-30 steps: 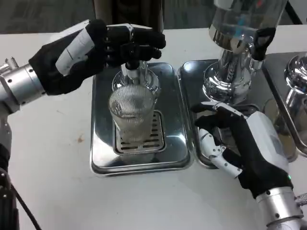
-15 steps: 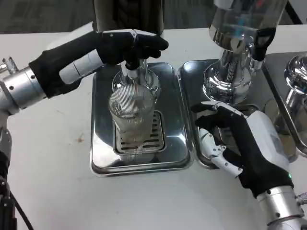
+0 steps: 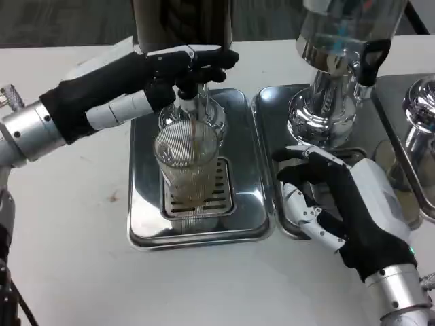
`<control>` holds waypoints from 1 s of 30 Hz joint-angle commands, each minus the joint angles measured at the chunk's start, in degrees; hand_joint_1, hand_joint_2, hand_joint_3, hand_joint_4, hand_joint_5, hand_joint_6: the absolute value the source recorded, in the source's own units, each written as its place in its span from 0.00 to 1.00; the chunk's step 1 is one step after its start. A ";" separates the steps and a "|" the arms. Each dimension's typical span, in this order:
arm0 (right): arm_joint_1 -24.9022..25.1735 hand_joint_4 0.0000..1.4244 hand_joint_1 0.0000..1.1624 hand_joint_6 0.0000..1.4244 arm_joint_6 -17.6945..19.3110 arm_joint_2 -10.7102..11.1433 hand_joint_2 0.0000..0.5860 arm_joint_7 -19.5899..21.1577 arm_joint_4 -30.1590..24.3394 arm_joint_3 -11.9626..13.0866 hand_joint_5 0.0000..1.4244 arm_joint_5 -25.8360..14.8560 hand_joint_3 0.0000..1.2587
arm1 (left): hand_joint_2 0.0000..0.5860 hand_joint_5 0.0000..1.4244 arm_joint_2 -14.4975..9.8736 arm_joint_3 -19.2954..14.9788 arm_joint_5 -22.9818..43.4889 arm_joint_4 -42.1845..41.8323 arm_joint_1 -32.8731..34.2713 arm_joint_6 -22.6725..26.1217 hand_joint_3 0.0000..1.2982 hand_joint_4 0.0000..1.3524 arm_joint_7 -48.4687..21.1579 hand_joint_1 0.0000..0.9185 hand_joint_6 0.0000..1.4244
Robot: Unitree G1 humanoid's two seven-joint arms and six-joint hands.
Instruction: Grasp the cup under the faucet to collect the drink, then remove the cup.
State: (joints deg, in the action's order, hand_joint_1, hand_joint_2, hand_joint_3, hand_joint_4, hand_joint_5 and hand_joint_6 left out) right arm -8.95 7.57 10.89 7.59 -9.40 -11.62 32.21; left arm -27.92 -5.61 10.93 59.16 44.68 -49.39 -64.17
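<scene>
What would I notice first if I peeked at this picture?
Probably the ribbed glass cup in the middle, standing on the drain grate of a shiny metal tray while a thin brown stream of drink runs into it. Right above it, the robot's left hand presses on the faucet at the top of the tray. On the right, the right hand rests by a second tray, under a big silver dispenser.

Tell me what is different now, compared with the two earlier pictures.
The left hand turned a little and settled onto the faucet, pressing its lever. A thin brown stream now falls into the ribbed glass cup, which is starting to fill; earlier there was no stream. The cup stayed on the drip tray, and the right hand stayed open over the neighbouring tray, holding nothing.
</scene>
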 commanded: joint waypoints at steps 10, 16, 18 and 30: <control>-0.78 0.35 0.33 0.28 -0.40 -0.03 0.84 -0.66 -1.32 0.36 0.34 -1.15 0.32 | 0.10 0.11 -0.80 2.85 -2.04 -0.49 -1.86 -5.56 0.12 0.07 2.16 0.00 0.09; -0.77 0.33 0.42 0.31 -0.50 -0.38 0.74 -0.91 -1.59 0.42 0.35 -2.40 0.31 | 0.10 0.11 -1.14 3.42 -2.45 -0.87 -2.17 -7.08 0.11 0.07 3.13 0.00 0.10; -0.78 0.31 0.48 0.32 -0.45 -0.28 0.67 -1.11 -1.64 0.45 0.36 -2.92 0.31 | 0.10 0.11 -1.27 3.65 -2.66 -0.99 -2.24 -7.52 0.12 0.07 3.57 0.00 0.10; 3.34 0.02 0.47 0.15 -4.57 0.84 0.41 -12.63 0.18 0.38 0.10 -11.90 0.00 | 0.10 0.11 -1.81 3.98 -3.71 -1.34 -2.45 -9.41 0.12 0.07 5.48 0.00 0.10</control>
State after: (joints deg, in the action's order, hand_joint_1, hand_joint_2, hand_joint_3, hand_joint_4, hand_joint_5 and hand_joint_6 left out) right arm -7.00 4.35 11.17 -2.91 -9.49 -11.19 21.43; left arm -29.14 -2.88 8.62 58.66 43.26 -57.16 -58.35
